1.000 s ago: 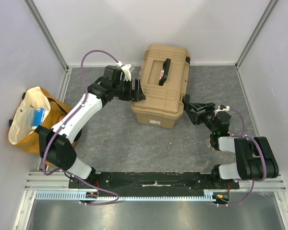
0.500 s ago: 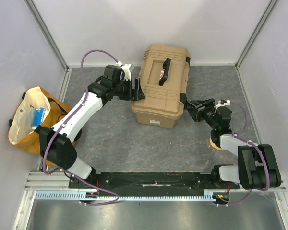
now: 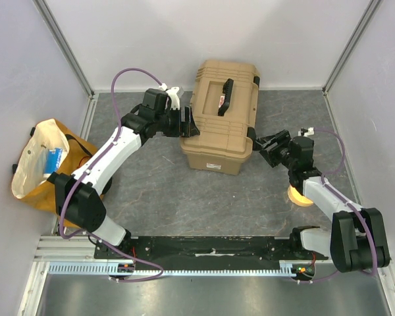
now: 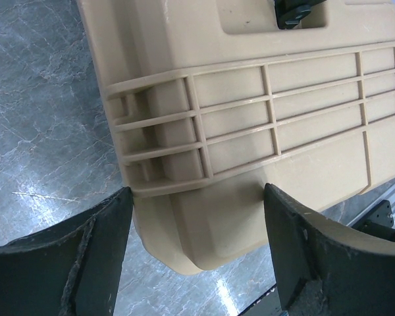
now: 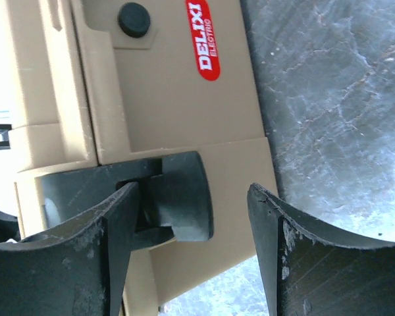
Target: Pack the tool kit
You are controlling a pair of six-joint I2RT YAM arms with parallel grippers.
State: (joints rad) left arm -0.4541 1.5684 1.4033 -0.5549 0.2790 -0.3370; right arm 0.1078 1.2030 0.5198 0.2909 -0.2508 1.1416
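— Sitting toward the back middle of the table (image 3: 184,197), the toolbox (image 3: 222,122) is lying with its lid down and its black handle (image 3: 226,89) folded flat on top. How are you judging it for handling?

— I'm reading it as hard, stiff plastic, ribbed across the lid and bulky. It's probably heavy if tools are inside, but I'm not seeing any tools, so I'm guessing. The walls are looking smooth and slippery, and too wide for 1 gripper to squeeze across.

— So where are you taking hold?

— I'm favouring the handle for lifting and the 2 long sides for pushing or steadying. For fastening, I'm looking at the black latch (image 5: 178,197) on the right-hand side; it's small enough to pinch or press.

— What are the grippers doing?

— The left gripper (image 3: 187,124) is standing at the box's left side with its fingers spread wide, straddling the near corner and clamping it. The right gripper (image 3: 259,147) is also spread, with the latch sitting between its fingers, close against 1 of them, and it's pinching nothing.

— Is that latch snapped shut?

— I'm not managing to tell from these views.

— Anything lying nearby?

— A round yellow sponge (image 3: 299,195) is resting under the right arm, and a cloth bag (image 3: 39,164) is slumping at the table's left edge, well apart from the box.
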